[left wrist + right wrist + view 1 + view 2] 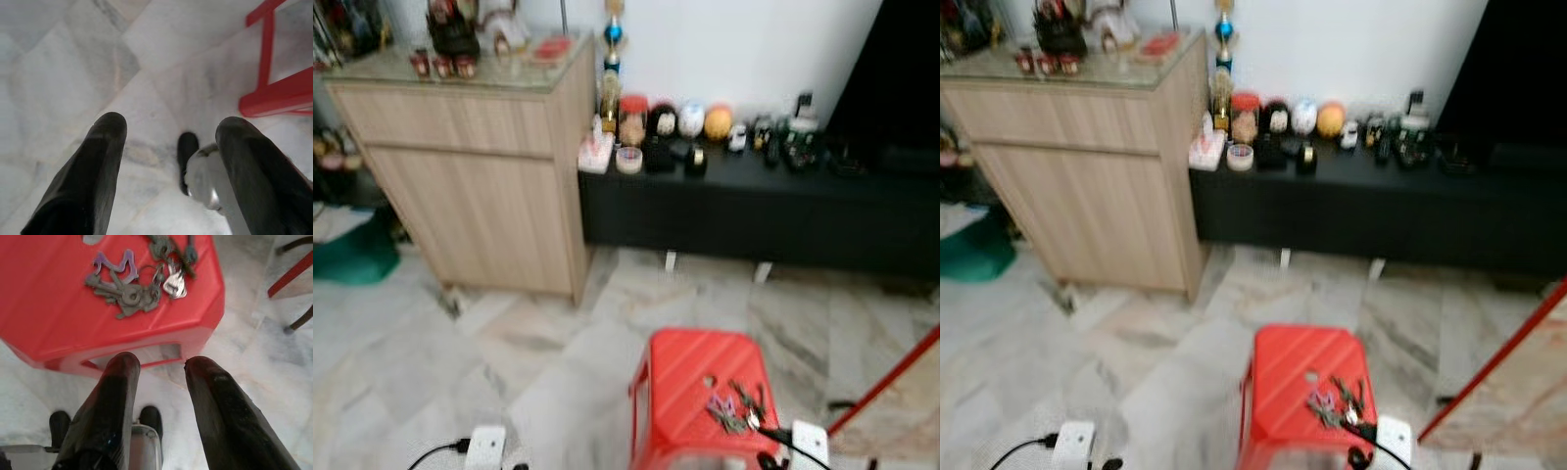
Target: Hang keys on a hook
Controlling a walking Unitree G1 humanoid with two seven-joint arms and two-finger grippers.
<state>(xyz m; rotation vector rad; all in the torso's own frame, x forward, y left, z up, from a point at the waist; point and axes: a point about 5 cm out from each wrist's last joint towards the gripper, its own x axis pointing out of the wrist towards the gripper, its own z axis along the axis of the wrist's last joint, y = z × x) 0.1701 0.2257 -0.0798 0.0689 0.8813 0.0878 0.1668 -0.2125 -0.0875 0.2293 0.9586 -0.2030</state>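
The bunch of grey metal keys (134, 286) sprawls on the red plastic stool (690, 377), just beyond the right gripper (161, 364), jaws open and empty; left gripper (168, 129) open over the floor.

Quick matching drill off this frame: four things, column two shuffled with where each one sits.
Things:
1. keys
2. red stool
3. wooden cabinet
4. right pincer

Places:
A. against the wall, beside the black bench
B. on the stool's top
C. on the marble floor
D. open, low beside the stool

Pairs: 1-B, 2-C, 3-A, 4-D
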